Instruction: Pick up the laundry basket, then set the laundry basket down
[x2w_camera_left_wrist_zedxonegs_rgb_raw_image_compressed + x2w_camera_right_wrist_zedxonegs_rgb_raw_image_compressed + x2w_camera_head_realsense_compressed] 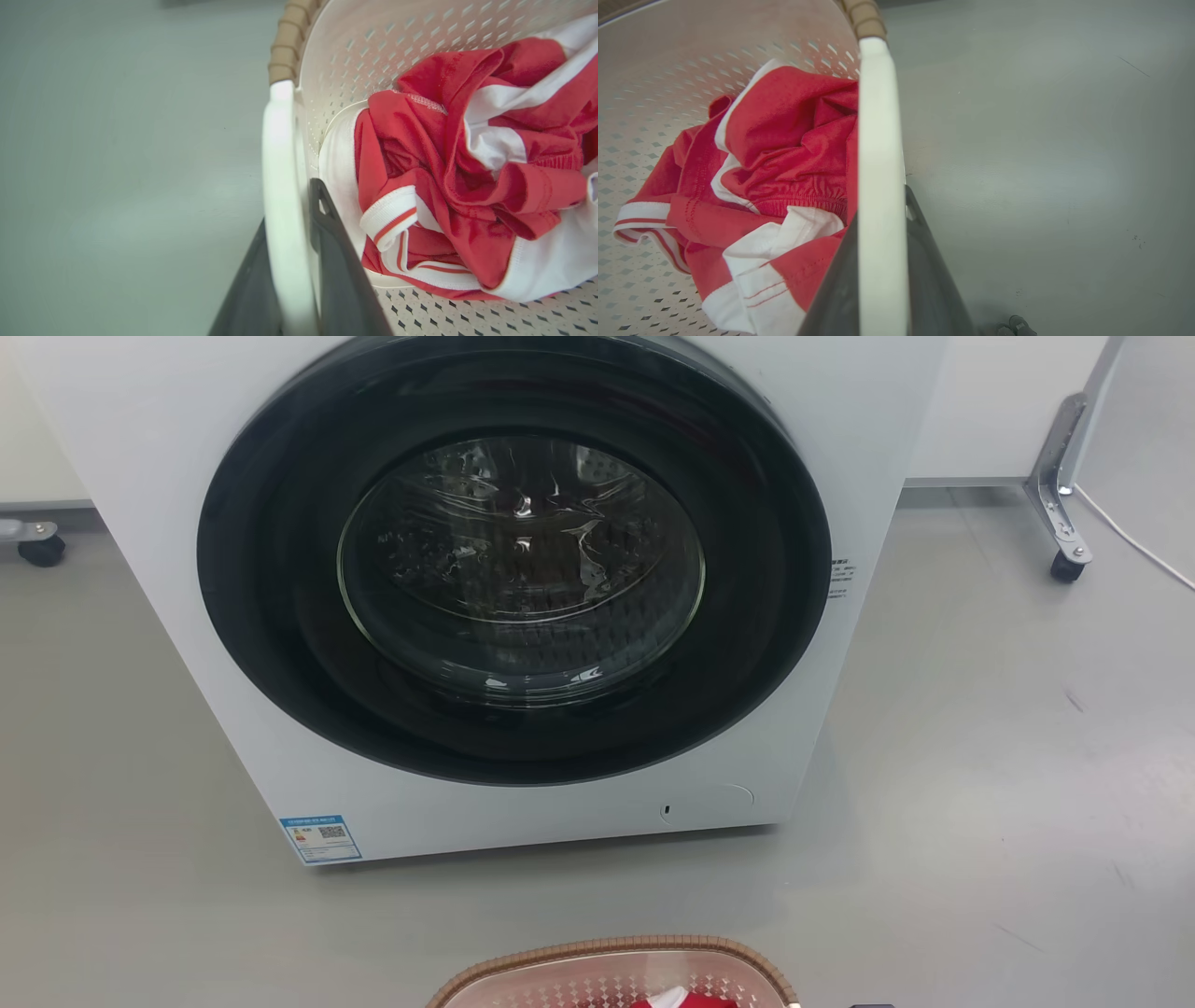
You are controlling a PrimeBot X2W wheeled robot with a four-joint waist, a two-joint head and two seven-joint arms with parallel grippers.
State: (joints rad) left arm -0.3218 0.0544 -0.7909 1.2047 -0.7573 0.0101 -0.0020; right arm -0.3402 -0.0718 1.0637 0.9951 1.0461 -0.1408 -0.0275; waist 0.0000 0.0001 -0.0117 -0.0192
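Cream-white diamond-perforated laundry basket (364, 51), brown woven-look rim (287, 42); red-and-white garment (467, 154), seemingly stripe-trimmed.

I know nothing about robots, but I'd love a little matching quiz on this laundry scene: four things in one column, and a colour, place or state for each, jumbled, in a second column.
Things:
1. washing machine
2. clothes
3. rim of the laundry basket
4. basket handle

Descriptions:
A. brown, woven look
B. white, held between dark jaws
C. white, with a big round dark door
D. red and white, crumpled inside the laundry basket

Pairs: 1-C, 2-D, 3-A, 4-B
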